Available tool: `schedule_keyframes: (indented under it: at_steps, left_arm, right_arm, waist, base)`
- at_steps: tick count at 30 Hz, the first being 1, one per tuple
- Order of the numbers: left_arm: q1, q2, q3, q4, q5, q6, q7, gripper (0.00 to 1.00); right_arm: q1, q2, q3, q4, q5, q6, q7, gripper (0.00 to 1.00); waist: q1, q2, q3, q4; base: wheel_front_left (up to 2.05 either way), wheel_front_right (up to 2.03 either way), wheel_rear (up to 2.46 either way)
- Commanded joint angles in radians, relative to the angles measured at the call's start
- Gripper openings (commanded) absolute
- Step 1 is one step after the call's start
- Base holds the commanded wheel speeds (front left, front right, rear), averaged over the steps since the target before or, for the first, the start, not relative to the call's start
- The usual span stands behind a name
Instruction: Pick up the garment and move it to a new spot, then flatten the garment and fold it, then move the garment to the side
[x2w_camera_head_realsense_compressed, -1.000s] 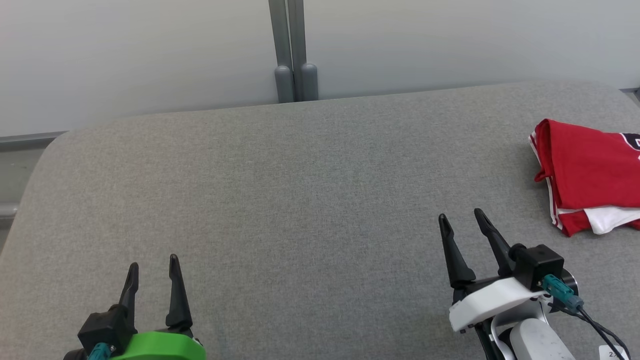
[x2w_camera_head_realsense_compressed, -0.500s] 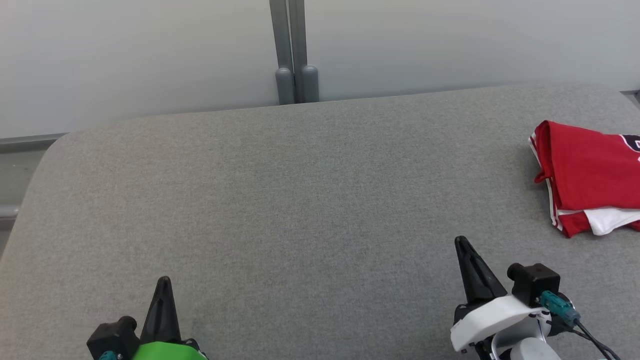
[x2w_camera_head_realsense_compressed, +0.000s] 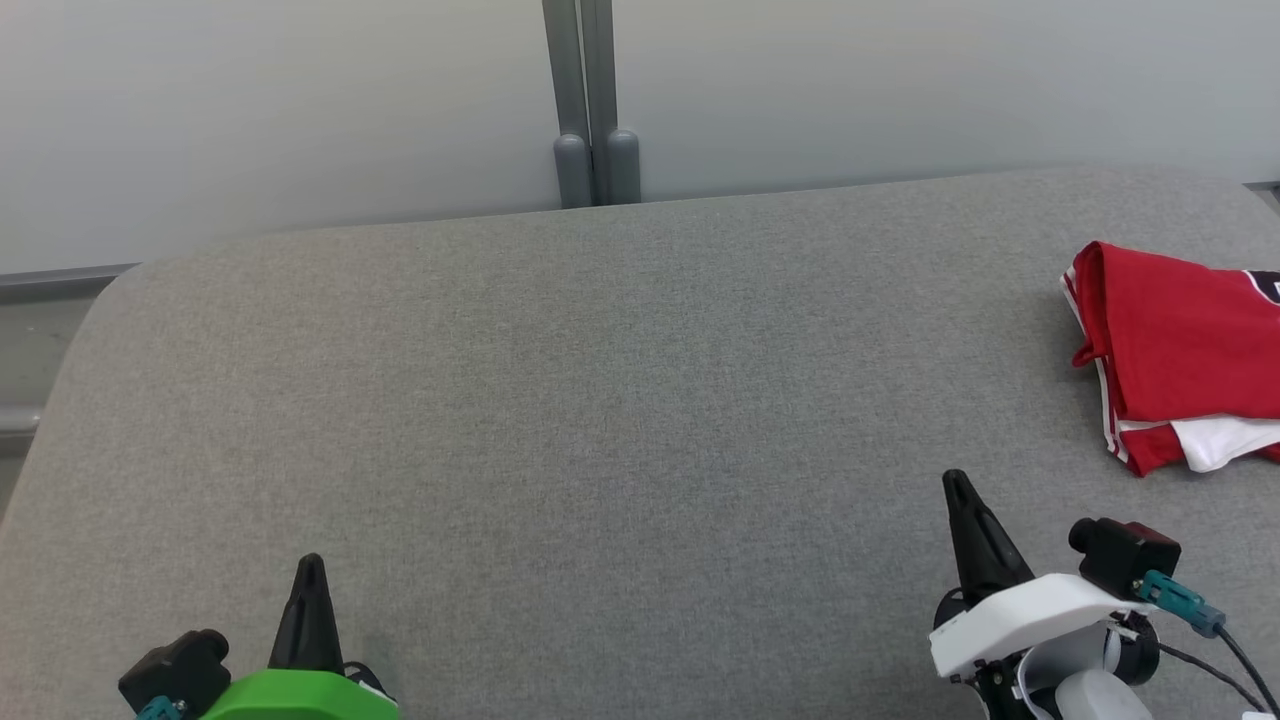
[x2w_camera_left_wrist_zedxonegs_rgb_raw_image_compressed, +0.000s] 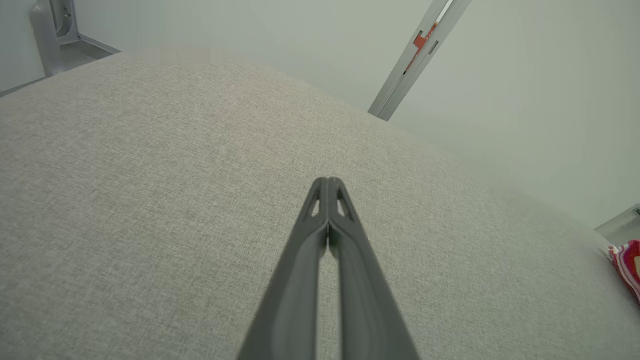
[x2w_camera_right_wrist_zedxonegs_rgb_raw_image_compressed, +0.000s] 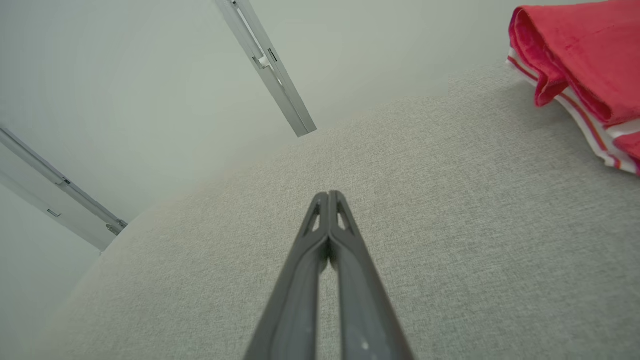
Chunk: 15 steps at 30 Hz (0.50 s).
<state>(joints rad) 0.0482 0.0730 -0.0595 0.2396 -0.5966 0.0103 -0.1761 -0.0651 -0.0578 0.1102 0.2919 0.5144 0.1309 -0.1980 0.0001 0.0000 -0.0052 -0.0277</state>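
While left gripper (x2w_camera_head_realsense_compressed: 309, 565) and right gripper (x2w_camera_head_realsense_compressed: 956, 482) are pinched closed, empty, folded red garment (x2w_camera_head_realsense_compressed: 1175, 345), soft, white-striped trim, lies well right of right gripper on coarse grey woven pad (x2w_camera_head_realsense_compressed: 600, 400).

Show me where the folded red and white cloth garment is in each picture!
Head view: the folded red and white cloth garment lies at the right edge, about halfway up.
Left wrist view: a small sliver of the garment peeks in at the right edge, low down.
Right wrist view: the garment is in the top right corner.
Shared landmark: the grey fabric tabletop that it lies on.
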Motion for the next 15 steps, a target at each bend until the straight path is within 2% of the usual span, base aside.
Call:
schedule_keyframes:
  at_steps: [1,15]
  left_arm:
    - [-0.033,0.000,0.012,-0.012,-0.040,-0.007,0.007,0.00]
    - [-0.059,-0.005,0.044,-0.010,-0.230,-0.034,0.062,0.00]
  right_arm:
    - [-0.023,-0.007,-0.008,-0.019,0.044,0.000,0.007,0.00]
    - [-0.028,-0.013,-0.037,-0.027,0.260,0.000,0.057,0.00]
  waist:
    - [0.0000,0.0000,0.000,0.000]
    - [0.0000,0.0000,0.001,0.004]
  base:
    - [0.00,0.00,0.00]
    - [0.00,0.00,0.00]
